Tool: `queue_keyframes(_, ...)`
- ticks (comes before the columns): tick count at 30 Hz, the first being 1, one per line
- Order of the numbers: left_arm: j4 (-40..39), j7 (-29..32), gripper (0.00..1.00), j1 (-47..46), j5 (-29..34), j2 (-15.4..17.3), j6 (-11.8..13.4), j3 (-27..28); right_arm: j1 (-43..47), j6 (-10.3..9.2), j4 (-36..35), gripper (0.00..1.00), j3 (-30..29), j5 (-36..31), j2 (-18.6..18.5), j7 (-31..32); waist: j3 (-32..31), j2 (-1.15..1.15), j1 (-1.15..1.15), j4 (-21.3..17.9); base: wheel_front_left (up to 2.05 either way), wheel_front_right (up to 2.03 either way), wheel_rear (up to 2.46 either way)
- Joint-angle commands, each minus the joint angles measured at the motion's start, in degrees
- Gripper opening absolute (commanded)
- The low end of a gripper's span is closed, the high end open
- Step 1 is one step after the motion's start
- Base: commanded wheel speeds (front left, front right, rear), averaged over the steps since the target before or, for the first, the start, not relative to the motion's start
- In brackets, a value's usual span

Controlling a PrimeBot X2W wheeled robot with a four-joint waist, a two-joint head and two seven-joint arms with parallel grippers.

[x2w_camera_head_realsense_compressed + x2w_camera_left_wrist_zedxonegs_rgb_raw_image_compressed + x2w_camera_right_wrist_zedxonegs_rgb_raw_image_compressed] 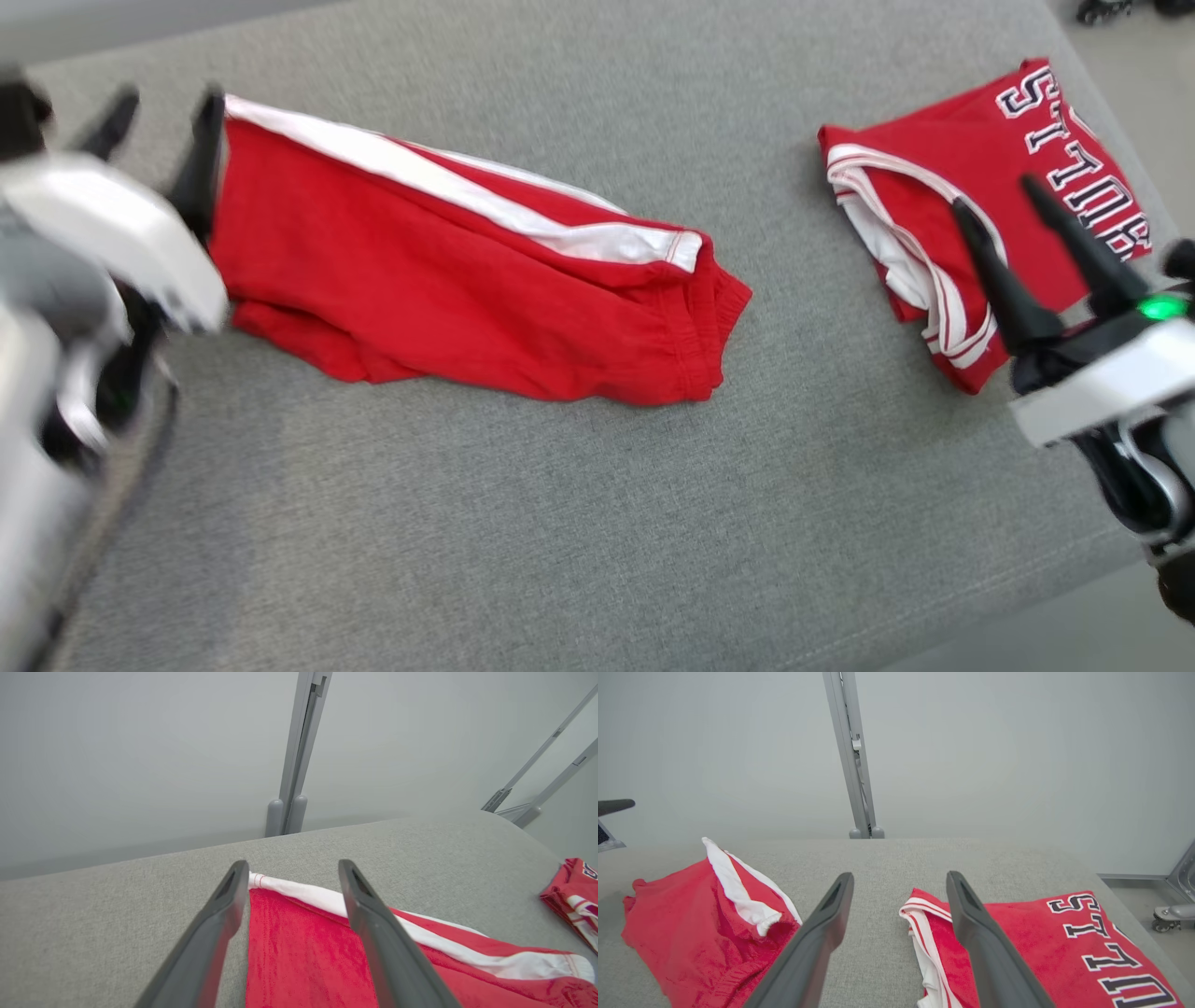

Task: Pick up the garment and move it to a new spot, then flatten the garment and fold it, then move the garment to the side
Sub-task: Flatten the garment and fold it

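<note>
A red garment (448,280), shorts with a white side stripe, lies lengthwise across the middle of the grey padded table (560,523). My left gripper (168,103) is open at its left end. In the left wrist view the gripper (293,865) straddles the corner of the shorts (299,952), one finger over the cloth and one over bare table, gripping nothing. A folded red jersey (943,159) with dark lettering lies at the right. My right gripper (997,198) hovers open over its striped edge; the right wrist view shows the gripper (900,877), the jersey (1041,942) and the shorts (691,919).
A grey metal post (299,742) stands behind the table's far edge, also in the right wrist view as the post (852,765). Slanted frame struts (537,779) and a caster wheel (1171,914) stand off the table's right end. The jersey lies close to that rounded edge.
</note>
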Motion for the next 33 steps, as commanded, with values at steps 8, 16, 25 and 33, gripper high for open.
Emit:
queue_keyframes(8,2.3,-20.2,1.00,15.2,4.8,-8.4,5.4,-1.4,23.7,-0.01,-19.8,1.00,-31.3,-33.6,16.7,-0.3,-7.4,0.00,0.00,3.1,0.00,0.00,0.00)
queue_keyframes(16,11.8,-26.4,1.00,18.1,7.2,-14.6,4.0,-2.9,31.9,-0.01,-23.3,1.00,-32.9,-41.9,23.1,-0.3,-11.5,0.00,0.00,3.4,0.00,0.00,0.00)
queue_keyframes(25,27.7,-16.3,1.00,10.5,2.7,-18.7,-0.5,-4.0,32.9,-0.01,-21.2,1.00,-30.4,-42.1,24.9,-0.3,-11.8,0.00,0.00,2.8,0.00,0.00,0.00)
queue_keyframes(33,36.4,-8.0,1.00,4.9,-3.0,-19.7,-1.4,-0.6,32.9,-0.01,-20.9,1.00,-29.6,-41.5,25.0,-0.3,-11.5,0.00,0.00,0.5,0.00,0.00,0.00)
